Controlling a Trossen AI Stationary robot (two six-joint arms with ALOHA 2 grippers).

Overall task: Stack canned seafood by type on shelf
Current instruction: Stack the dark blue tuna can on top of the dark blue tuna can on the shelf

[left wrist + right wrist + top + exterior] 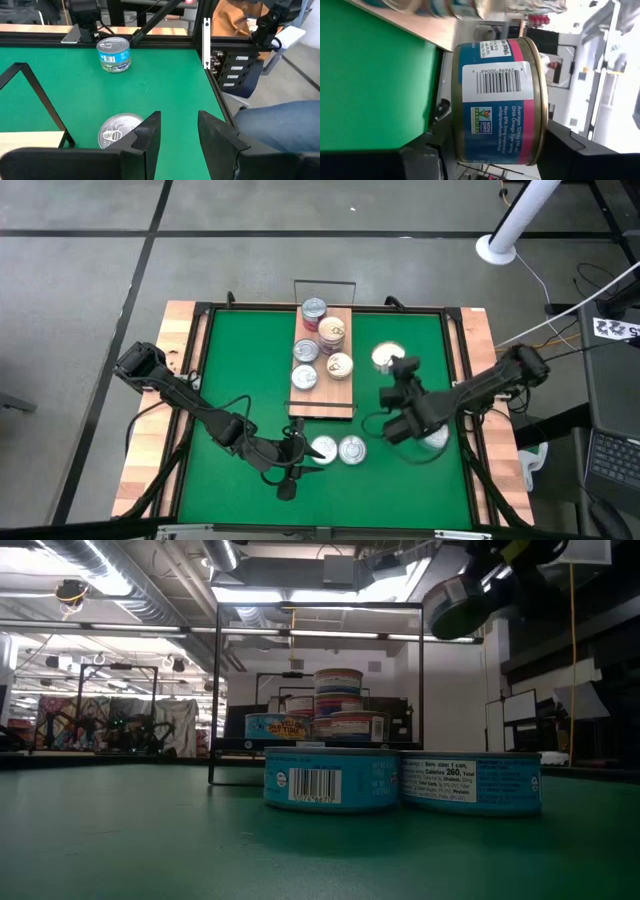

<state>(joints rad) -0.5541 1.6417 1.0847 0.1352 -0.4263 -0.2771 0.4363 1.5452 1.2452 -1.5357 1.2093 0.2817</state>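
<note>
The shelf (322, 395) is a wood-grain board with wire rails; several tins (333, 330) stand on it, some stacked (338, 705). Two blue-labelled tins (338, 449) (332, 780) sit side by side on the green mat near the shelf's near end. Another silver-topped tin (388, 357) (114, 55) stands right of the shelf. My left gripper (292, 463) (177, 135) is open, raised above the near pair, with one tin (119, 131) in view past one finger. My right gripper (403, 423) (495, 160) is shut on a blue-and-pink labelled tin (497, 100) (455, 605), raised right of the shelf. My right gripper pinches the tin between its two fingers (575, 150), one on each flat end, near the rims (540, 115). The labelled side wall with the barcode faces the wrist camera. The tin is lifted clear of the mat, high in the low view, slightly tilted.
A black frame and wooden border (185, 350) run around the green mat (250, 370). Bare mat lies left of the shelf and along its near side. A person's leg in jeans (280, 120) shows past the table's edge in the left wrist view.
</note>
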